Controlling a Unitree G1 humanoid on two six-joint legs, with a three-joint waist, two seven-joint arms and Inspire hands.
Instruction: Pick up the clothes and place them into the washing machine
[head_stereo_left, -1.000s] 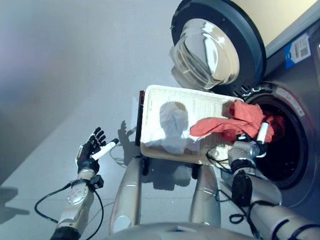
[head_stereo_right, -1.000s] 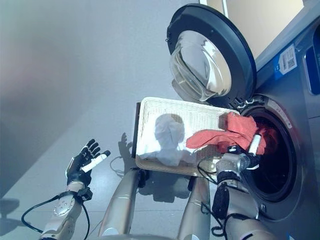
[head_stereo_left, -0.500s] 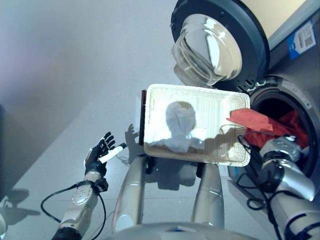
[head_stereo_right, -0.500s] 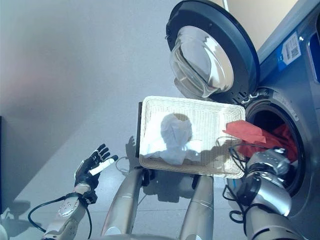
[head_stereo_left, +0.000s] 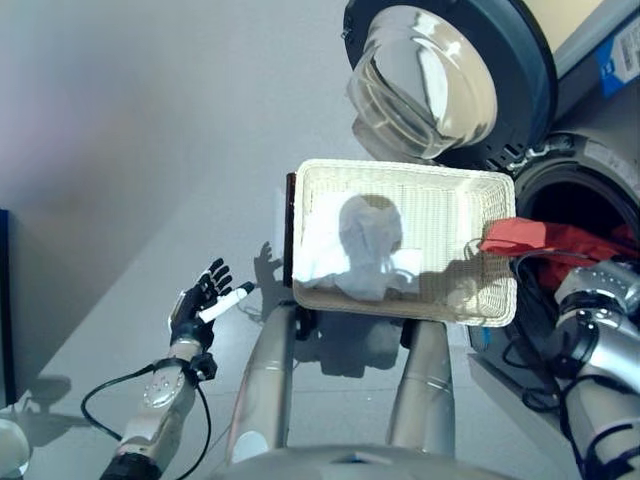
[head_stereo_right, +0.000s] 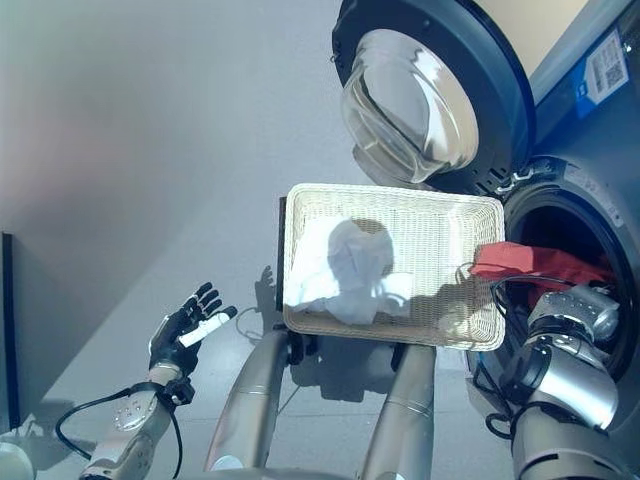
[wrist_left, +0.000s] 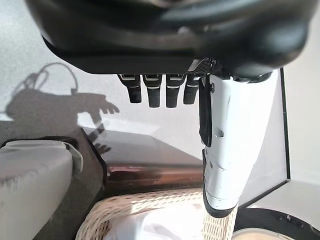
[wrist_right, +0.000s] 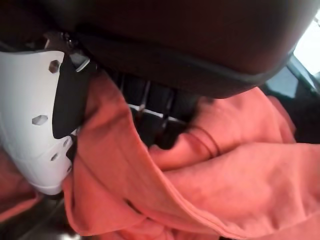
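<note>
A red cloth hangs across the washing machine's drum opening, one end over the right edge of the white wicker basket. My right hand is shut on that red cloth, with fingers and white-covered thumb curled into its folds at the mouth of the drum. A crumpled white cloth lies in the left half of the basket. My left hand is open over the floor at the lower left, fingers straight and holding nothing.
The machine's round glass door stands swung open above the basket. The basket rests on a dark stand just ahead of me. A dark panel stands at the left edge, with a pale round object on the floor below it.
My right hand has carried the red cloth from above the basket's right side to the drum opening. The view has shifted a little. The left hand stays open and idle.
</note>
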